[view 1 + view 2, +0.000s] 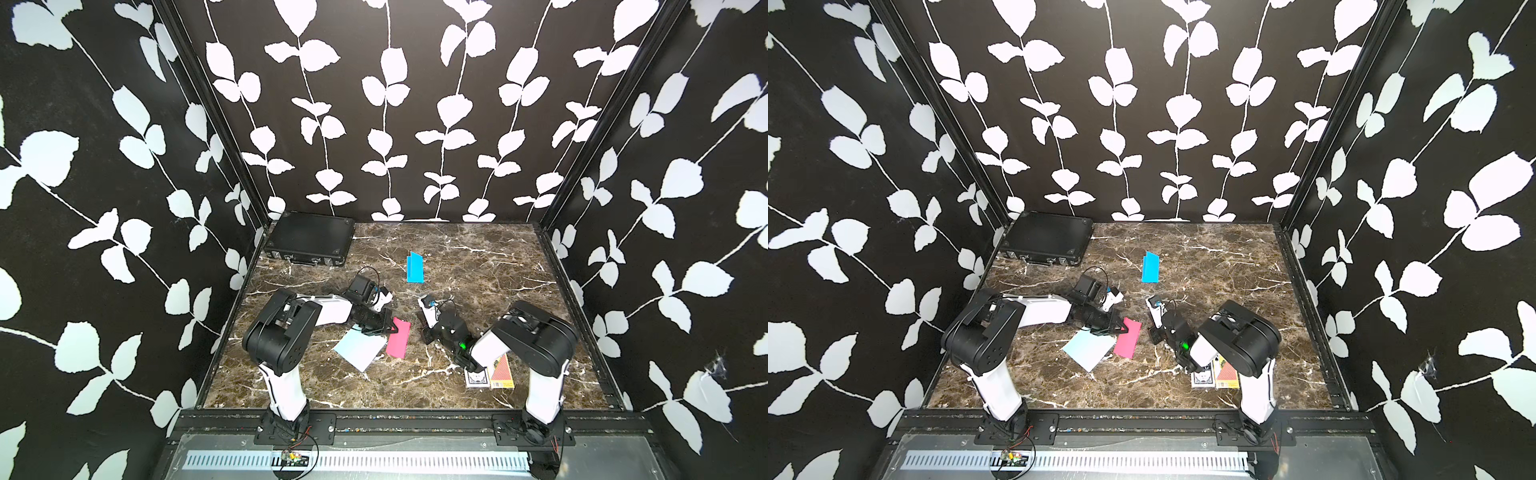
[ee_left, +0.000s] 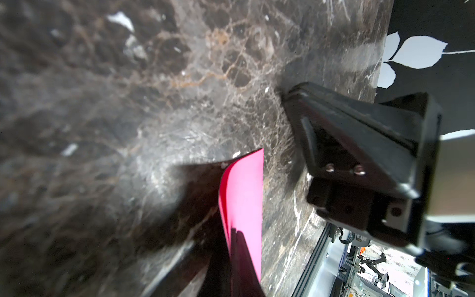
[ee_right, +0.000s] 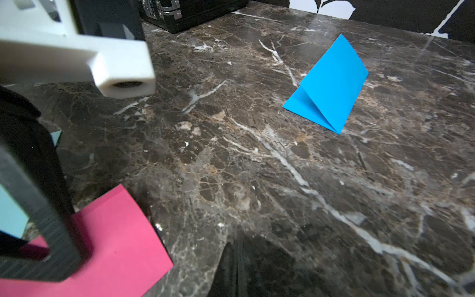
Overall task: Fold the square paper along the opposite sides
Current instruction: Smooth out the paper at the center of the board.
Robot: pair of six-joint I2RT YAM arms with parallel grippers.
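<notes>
Pale blue paper (image 1: 359, 351), one corner hidden beneath the left hand (image 1: 392, 328).

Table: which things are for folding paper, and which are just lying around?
For the job: pink paper, pinched by the left gripper; probably also the flat light blue paper and the folded blue paper.
Just lying about: black case; card boxes.

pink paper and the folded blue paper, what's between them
Only bare marble tabletop lies between the pink paper and the folded blue paper; the right wrist view shows this most clearly.
</notes>
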